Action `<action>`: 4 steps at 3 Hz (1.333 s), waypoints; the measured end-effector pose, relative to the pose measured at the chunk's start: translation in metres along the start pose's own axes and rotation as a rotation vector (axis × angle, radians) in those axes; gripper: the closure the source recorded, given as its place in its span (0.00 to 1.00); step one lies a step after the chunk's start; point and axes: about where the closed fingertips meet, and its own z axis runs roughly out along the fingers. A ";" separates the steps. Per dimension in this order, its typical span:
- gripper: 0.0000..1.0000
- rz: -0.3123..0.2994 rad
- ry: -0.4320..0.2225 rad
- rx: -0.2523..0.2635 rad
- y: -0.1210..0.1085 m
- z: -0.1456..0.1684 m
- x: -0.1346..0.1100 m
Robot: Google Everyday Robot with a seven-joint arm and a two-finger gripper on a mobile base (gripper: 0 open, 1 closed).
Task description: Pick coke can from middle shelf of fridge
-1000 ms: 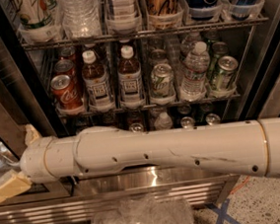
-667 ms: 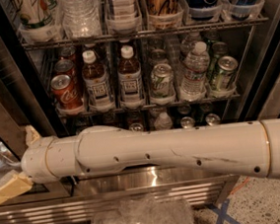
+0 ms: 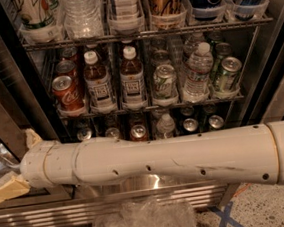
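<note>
Red with a silver top, the coke can (image 3: 67,92) stands upright in the leftmost lane of the middle shelf (image 3: 181,103), front of its row, with a brown tea bottle (image 3: 98,82) just beside it at 3 o'clock. The fridge (image 3: 7,73) appears to be open, as no glass shows between the camera and the rack. The white arm (image 3: 161,156) crosses below the shelf from 3 o'clock to 9 o'clock, ending in the tan gripper (image 3: 8,187) low at the left edge – well apart from the can. From the gripper the can lies at about 1 o'clock, up and deeper in, its long axis vertical. I judge a rise and a reach inward are needed. The gripper touches nothing I can make out – it is wide open.
</note>
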 end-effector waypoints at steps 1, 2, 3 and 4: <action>0.00 0.000 0.000 0.001 0.000 0.000 0.000; 0.00 0.008 0.013 0.085 -0.005 -0.019 0.001; 0.00 0.021 0.032 0.259 -0.011 -0.055 -0.002; 0.00 0.004 0.035 0.432 -0.025 -0.085 -0.011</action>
